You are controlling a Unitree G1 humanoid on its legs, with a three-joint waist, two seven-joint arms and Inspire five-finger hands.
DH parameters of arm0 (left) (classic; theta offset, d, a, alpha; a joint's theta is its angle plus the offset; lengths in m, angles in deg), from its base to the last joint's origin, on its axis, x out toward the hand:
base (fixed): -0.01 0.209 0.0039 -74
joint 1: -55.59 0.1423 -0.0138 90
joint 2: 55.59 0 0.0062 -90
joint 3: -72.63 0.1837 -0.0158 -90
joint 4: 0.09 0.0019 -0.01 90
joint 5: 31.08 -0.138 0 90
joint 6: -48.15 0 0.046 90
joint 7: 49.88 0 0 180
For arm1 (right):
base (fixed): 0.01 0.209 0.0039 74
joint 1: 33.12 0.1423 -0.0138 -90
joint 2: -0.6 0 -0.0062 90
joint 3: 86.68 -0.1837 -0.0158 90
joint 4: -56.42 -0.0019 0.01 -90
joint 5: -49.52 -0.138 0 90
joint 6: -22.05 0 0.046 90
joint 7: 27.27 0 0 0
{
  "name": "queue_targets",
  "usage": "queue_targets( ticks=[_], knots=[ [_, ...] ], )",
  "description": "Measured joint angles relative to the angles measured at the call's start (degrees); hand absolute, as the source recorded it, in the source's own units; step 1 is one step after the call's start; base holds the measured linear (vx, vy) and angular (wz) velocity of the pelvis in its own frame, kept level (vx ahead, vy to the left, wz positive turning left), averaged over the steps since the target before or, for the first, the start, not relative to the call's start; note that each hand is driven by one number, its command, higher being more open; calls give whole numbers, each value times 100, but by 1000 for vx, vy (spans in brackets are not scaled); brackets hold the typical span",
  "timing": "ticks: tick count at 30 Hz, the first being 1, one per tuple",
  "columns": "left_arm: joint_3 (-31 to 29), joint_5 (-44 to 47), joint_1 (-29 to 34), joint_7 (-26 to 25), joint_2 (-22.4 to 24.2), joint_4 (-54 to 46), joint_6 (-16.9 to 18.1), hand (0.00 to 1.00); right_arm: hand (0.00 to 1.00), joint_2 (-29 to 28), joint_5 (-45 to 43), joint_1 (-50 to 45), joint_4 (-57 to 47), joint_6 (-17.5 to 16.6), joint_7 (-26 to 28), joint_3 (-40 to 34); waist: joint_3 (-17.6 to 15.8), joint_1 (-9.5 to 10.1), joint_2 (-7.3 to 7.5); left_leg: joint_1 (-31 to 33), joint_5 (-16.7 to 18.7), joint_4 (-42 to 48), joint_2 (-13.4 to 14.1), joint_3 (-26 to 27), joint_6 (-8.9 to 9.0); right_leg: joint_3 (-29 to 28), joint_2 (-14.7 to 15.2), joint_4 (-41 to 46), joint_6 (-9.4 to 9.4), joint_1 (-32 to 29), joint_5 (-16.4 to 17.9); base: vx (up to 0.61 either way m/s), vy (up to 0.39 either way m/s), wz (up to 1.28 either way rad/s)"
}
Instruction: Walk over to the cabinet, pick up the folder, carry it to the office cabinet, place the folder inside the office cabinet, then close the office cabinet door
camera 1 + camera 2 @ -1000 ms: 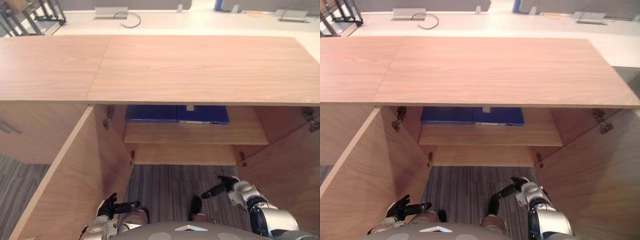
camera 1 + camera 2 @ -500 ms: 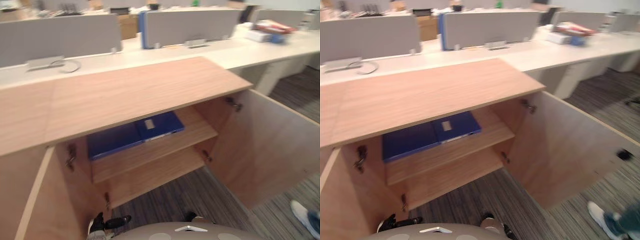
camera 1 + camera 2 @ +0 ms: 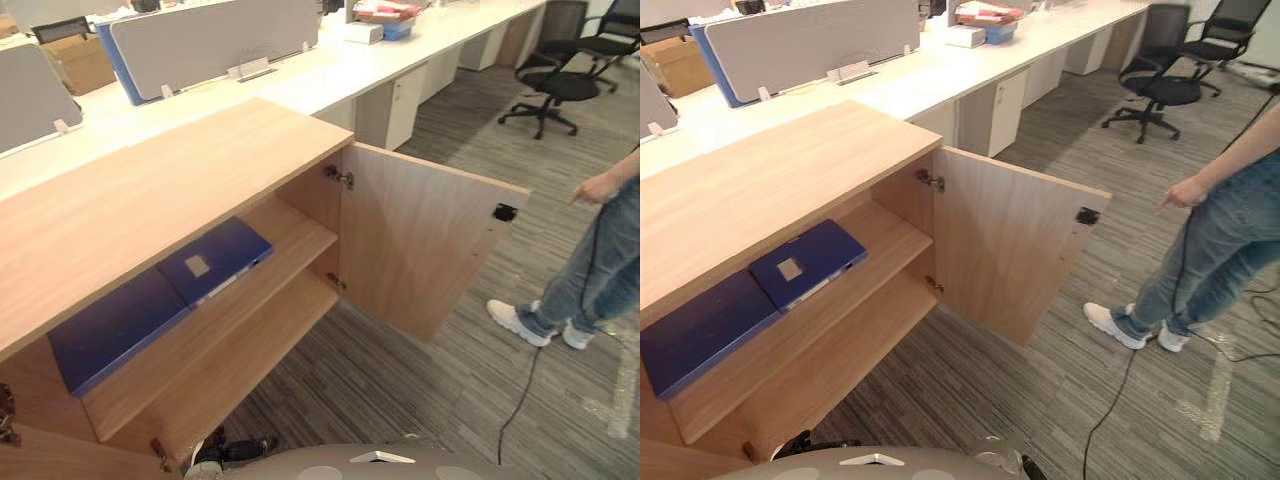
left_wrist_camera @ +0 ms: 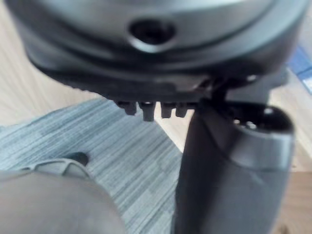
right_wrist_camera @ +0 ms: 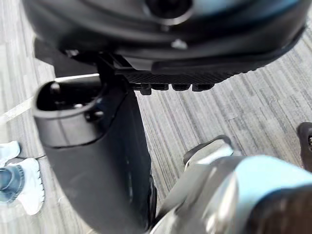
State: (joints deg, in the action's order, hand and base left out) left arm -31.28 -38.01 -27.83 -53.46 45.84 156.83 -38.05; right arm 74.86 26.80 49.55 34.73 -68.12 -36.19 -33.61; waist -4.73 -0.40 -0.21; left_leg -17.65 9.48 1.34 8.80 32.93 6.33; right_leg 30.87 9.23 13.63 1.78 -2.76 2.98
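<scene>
Dark blue flat folder with white label (image 3: 213, 262) is seen lying on upper shelf (image 3: 295, 235) of light wooden cabinet (image 3: 150, 190), touching second dark blue folder (image 3: 115, 330). Cabinet door (image 3: 420, 250) is left open. Left hand (image 4: 146, 48) and right hand (image 5: 170, 39) are held low over grey carpet (image 3: 420, 380), fingers loose, nothing gripped. Labelled folder is judged stiff, light and smooth-covered, likely slippery. Best pinched at front edge by shelf lip. Person (image 3: 600, 260) is seen standing on right.
</scene>
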Motion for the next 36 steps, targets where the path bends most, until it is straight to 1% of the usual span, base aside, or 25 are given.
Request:
queue_targets(
  ticks=[1, 2, 3, 4, 5, 6, 8, 10, 14, 18, 20, 22, 24, 27, 30, 32, 33, 34, 35, 36],
  knots=[
    [0, 0, 11, -9, -30, -1, 0, 100, 100, -7, -3, -9, -3, -29, 14, 67, 11, 2, 28, 67, 13, 1, 38, 9, -9, -54, -66, -132, -5, -5, -92, -157, -33, -43],
    [-3, 4, 27, -32, -94, -2, -2, 100, 100, -35, -2, -5, -1, -39, 16, 163, 8, 5, 115, 163, 13, 7, 55, 7, -27, -150, -175, -433, -30, -21, -288, -115, 9, -33],
    [-7, 70, 35, -101, -152, -2, -7, 100, 100, -82, 18, 8, 9, -35, 10, 157, 18, 5, 171, 252, -17, 36, 71, -16, -74, -168, -266, -720, -67, 7, -478, -90, 18, -28],
    [-10, 111, 35, -130, -173, -2, -9, 100, 100, -99, 69, -10, 27, -34, 9, 146, 17, 2, 199, 284, -20, 46, 79, -23, -74, -175, -318, -854, -74, 28, -555, -58, 18, -15],
    [-16, 214, 34, -151, -200, -2, -15, 100, 100, -114, 193, -65, 62, -29, 10, 125, 3, 2, 238, 332, -30, 53, 90, -33, -67, -187, -414, -1132, -83, 108, -711, 6, 10, -7],
    [-19, 238, 36, -166, -199, -2, -16, 100, 100, -115, 204, -87, 73, -25, 6, 75, -7, 6, 232, 337, -48, 54, 95, -35, -34, -197, -452, -1260, -100, 147, -779, 38, 39, -7],
    [-48, 311, 44, -218, -136, 1, -23, 100, 100, -110, 194, -93, 98, -22, -21, -350, -10, -10, 146, 335, -79, 55, 92, -32, 74, -258, -527, -1479, -143, 212, -903, 69, 87, -8],
    [-73, 393, 28, -230, -95, -3, -21, 100, 100, -105, 183, -67, 95, -22, -32, -645, -6, -26, 104, 336, -54, 52, 91, -29, 110, -292, -548, -1523, -150, 208, -921, 66, 88, -8],
    [-288, 433, 15, -224, -14, -9, -21, 100, 100, 34, -77, 255, -112, -32, -142, -1115, -54, -80, -33, 334, -19, 55, 74, -36, 129, -408, -580, -1629, -153, 207, -946, 57, 97, -11],
    [-398, 428, 12, -210, 42, -53, -21, 100, 100, 323, -123, 492, -779, -93, -298, -1209, -7, -112, -111, 331, -19, 86, 54, -125, 129, -446, -573, -1671, -148, 237, -950, 44, 94, -5],
    [-396, 426, 16, -210, 38, -152, -17, 100, 100, 632, -124, 715, -1288, -212, -450, -1190, -8, -110, -138, 335, -21, 167, 43, -187, 129, -446, -543, -1685, -146, 293, -948, 15, 111, 4],
    [-395, 426, 18, -209, 38, -221, -17, 100, 100, 882, -124, 942, -1518, -313, -515, -1150, -8, -109, -174, 341, -22, 168, 36, -206, 129, -443, -534, -1693, -145, 297, -948, -10, 67, 4],
    [-394, 426, 14, -203, 12, -288, -9, 100, 100, 1299, -127, 1332, -1760, -463, -563, -911, 1, -108, -223, 397, -30, 171, 38, -280, 126, -391, -531, -1728, -143, 297, -950, -33, 66, 12],
    [-377, 426, 22, -179, 19, -311, -14, 100, 100, 1781, -124, 1831, -1913, -539, -568, -545, -4, -89, -301, 437, -67, 173, 53, -413, 145, -269, -532, -1796, -128, 362, -965, -36, 51, 21],
    [-360, 429, 32, -164, 19, -320, -14, 100, 100, 2051, -122, 2222, -1927, -572, -575, -228, 5, 20, -352, 441, -121, 171, 61, -458, 176, -263, -531, -1798, -130, 376, -963, -44, 47, 9],
    [-224, 431, 55, -155, 11, -336, -15, 100, 100, 2285, -122, 2630, -1817, -571, -572, 205, 9, 69, -389, 476, -160, 154, 71, -546, 185, -187, -524, -1798, -134, 387, -962, -61, 46, 18],
    [-197, 431, 59, -148, 12, -336, -16, 100, 100, 2348, -123, 2747, -1742, -572, -563, 329, 9, 70, -393, 493, -164, 153, 73, -571, 185, -163, -521, -1798, -134, 387, -963, -70, 60, 24],
    [-138, 431, 58, -129, 13, -338, -16, 100, 100, 2498, -122, 2979, -1544, -570, -546, 602, 9, 93, -395, 520, -167, 152, 75, -629, 185, -120, -517, -1798, -139, 388, -966, -90, 81, 15],
    [-86, 434, 60, -119, 15, -336, -19, 100, 100, 2627, -127, 3187, -1373, -564, -527, 854, 8, 168, -394, 520, -167, 152, 77, -652, 185, -115, -519, -1798, -155, 390, -978, -79, 74, 11],
    [-46, 434, 67, -119, 15, -336, -19, 100, 100, 2675, -131, 3282, -1320, -563, -503, 965, 7, 192, -392, 521, -167, 152, 79, -662, 185, -110, -519, -1798, -163, 393, -984, -81, 78, 5]
  ],
)
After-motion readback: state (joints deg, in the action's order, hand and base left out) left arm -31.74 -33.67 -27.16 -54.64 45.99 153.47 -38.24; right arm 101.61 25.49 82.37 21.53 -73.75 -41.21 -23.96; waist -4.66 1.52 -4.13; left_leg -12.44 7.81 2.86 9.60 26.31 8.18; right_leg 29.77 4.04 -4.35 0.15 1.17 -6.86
